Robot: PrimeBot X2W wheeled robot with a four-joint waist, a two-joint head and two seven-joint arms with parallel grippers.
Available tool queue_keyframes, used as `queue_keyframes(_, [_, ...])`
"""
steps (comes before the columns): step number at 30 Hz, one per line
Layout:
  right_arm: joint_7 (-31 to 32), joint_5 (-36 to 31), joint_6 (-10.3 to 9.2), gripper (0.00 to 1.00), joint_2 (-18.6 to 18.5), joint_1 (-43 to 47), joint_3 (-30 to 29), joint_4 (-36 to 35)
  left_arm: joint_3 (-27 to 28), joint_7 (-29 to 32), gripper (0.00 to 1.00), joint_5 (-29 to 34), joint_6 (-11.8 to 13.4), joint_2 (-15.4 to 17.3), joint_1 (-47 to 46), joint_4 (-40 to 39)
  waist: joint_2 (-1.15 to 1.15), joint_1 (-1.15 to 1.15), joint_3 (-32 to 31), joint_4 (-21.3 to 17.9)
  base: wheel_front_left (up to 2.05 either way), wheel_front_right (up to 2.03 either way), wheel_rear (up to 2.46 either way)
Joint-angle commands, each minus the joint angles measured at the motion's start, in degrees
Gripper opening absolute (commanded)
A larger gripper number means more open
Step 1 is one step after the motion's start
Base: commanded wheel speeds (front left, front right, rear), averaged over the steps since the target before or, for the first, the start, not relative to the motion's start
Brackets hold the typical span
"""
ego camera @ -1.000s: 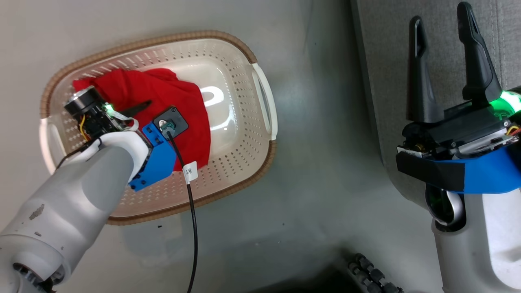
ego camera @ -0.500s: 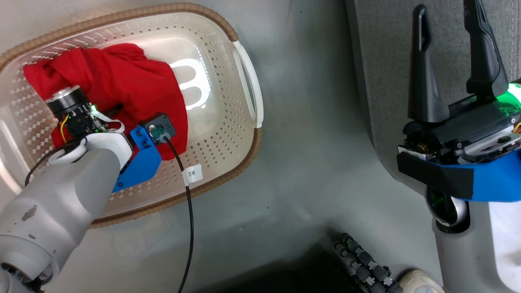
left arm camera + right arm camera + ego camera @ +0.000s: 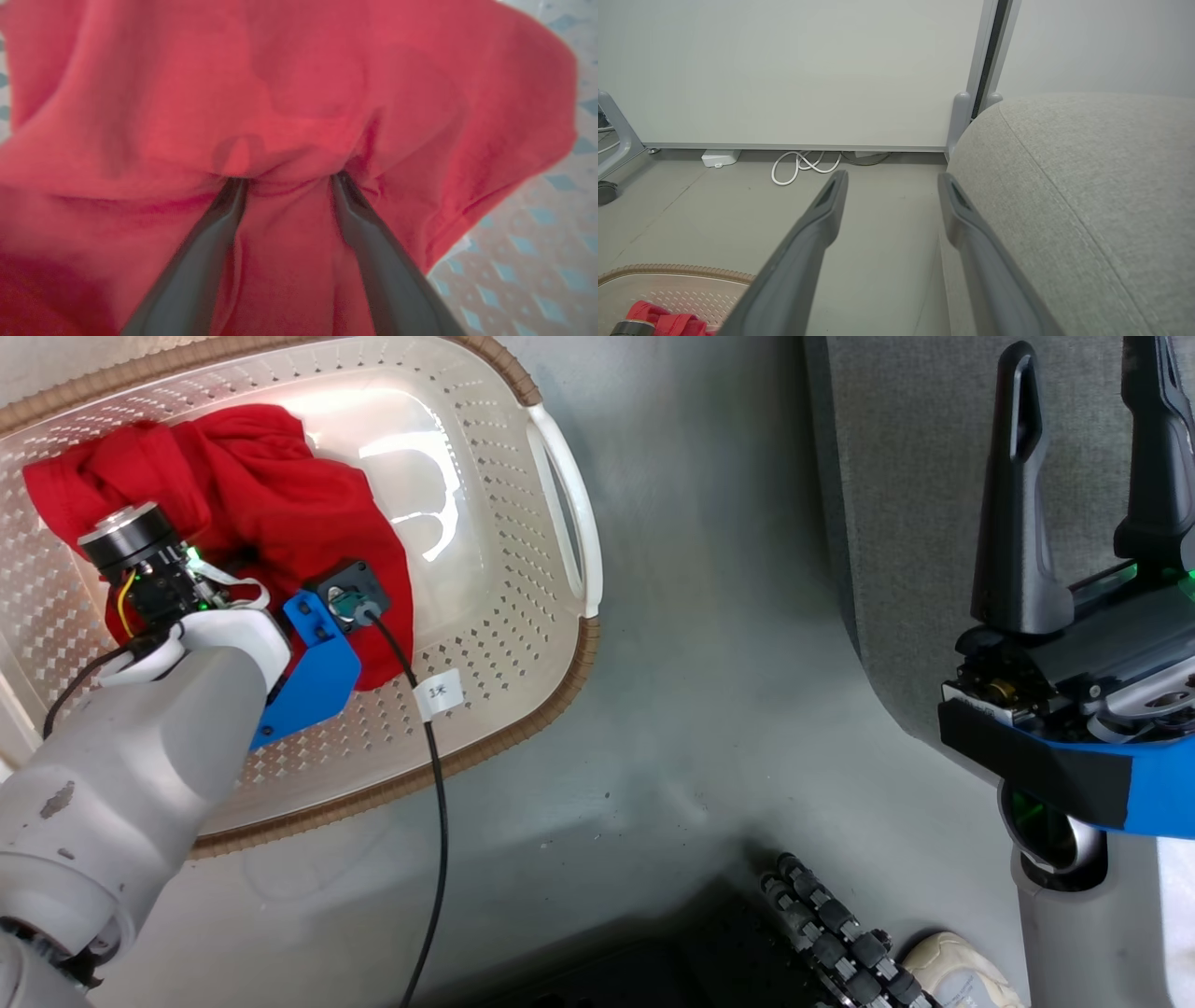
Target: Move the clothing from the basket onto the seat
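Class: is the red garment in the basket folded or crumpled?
Crumpled: the red garment heaps in uneven creases at one end of the basket.

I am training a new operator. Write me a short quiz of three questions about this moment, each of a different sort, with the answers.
1. True or false: the right gripper, near the seat, holds the red garment.
2. Where does the red garment lie? A: on the seat. B: in the basket. C: in the right gripper.
3. Fill in: the left gripper has its fingers apart, with their tips pressed into the ____.
Key: 1 false, since nothing is between its fingers. 2 B. 3 red garment.
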Motion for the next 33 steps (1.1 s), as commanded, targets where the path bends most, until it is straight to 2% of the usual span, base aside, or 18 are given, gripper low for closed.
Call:
queue_keyframes(1, [-0.24, -0.22, -0.01, 1.0, 0.1, 0.69, -0.19, -0.32, -0.21, 1.12, 1.0, -0.05, -0.08, 0.15, -0.02, 0.97, 0.0, 0.01, 0.05, 0.12, 0.0, 0.0, 0.0])
queue_keyframes(2, [-0.24, -0.32, -0.01, 1.0, 0.1, 0.7, -0.23, -0.37, -0.21, 1.44, 0.4, 0.03, -0.08, -0.04, -0.02, 1.08, 0.0, 0.01, 0.06, 0.2, 0.0, 0.0, 0.0])
queue_keyframes(3, [-0.24, -0.39, -0.01, 1.0, 0.1, 0.69, -0.27, -0.41, -0.21, 1.71, 0.04, 0.02, -0.08, -0.26, 0.04, 1.11, 0.0, 0.01, 0.03, 0.28, 0.0, 0.0, 0.0])
queue_keyframes(4, [-0.24, -0.47, -0.01, 1.0, 0.1, 0.68, -0.27, -0.44, -0.22, 2.1, 0.0, -0.03, -0.08, -0.49, 0.21, 1.1, 0.0, 0.01, -0.02, 0.35, 0.0, 0.0, 0.0])
queue_keyframes(11, [-0.24, -0.54, -0.01, 1.0, 0.1, -0.44, -0.48, 0.38, -0.2, 1.48, 0.0, -0.56, -0.08, -0.72, 1.25, -0.29, 0.0, 0.01, -1.0, 0.68, 0.0, 0.0, 0.0])
queue_keyframes(19, [-0.24, -1.19, -0.01, 1.0, 0.1, -1.11, -1.17, 1.74, -0.18, -1.17, 0.0, -1.88, -0.08, -2.97, 2.63, -2.72, 0.0, 0.01, -4.84, 2.68, 0.0, 0.0, 0.0])
queue_keyframes(33, [-0.24, -4.51, -0.01, 1.0, 0.08, 1.24, -2.64, 6.23, -0.17, -15.54, 0.0, -12.84, -0.08, -7.85, 5.02, -4.67, 0.0, 0.01, -18.14, 8.48, 0.0, 0.0, 0.0])
